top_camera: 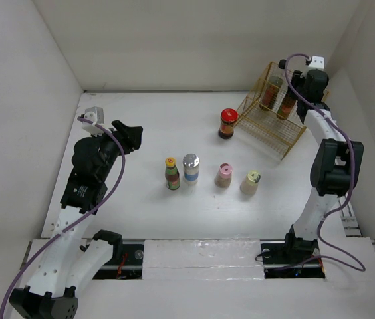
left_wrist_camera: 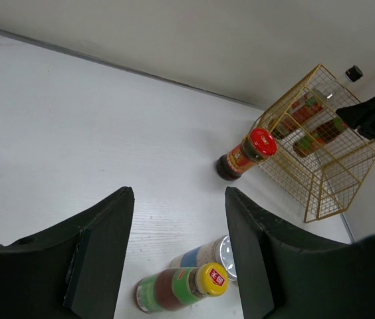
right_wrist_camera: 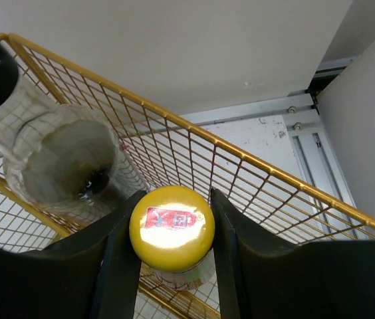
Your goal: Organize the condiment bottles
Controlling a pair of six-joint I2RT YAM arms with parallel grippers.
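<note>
A yellow-capped, green-labelled bottle, a silver-capped jar, a pink-capped jar and a cream-capped jar stand in a row at mid-table. A red-capped jar stands just left of the yellow wire basket. My right gripper is shut on the cap of a yellow-capped bottle inside the basket, beside a black-capped bottle. My left gripper is open and empty, above the table left of the row. The yellow-capped bottle and silver-capped jar show below it.
The basket sits tilted at the back right corner, close to the white walls. The right arm reaches along the right wall. White walls enclose the table on three sides. The red-capped jar stands near the basket's open front.
</note>
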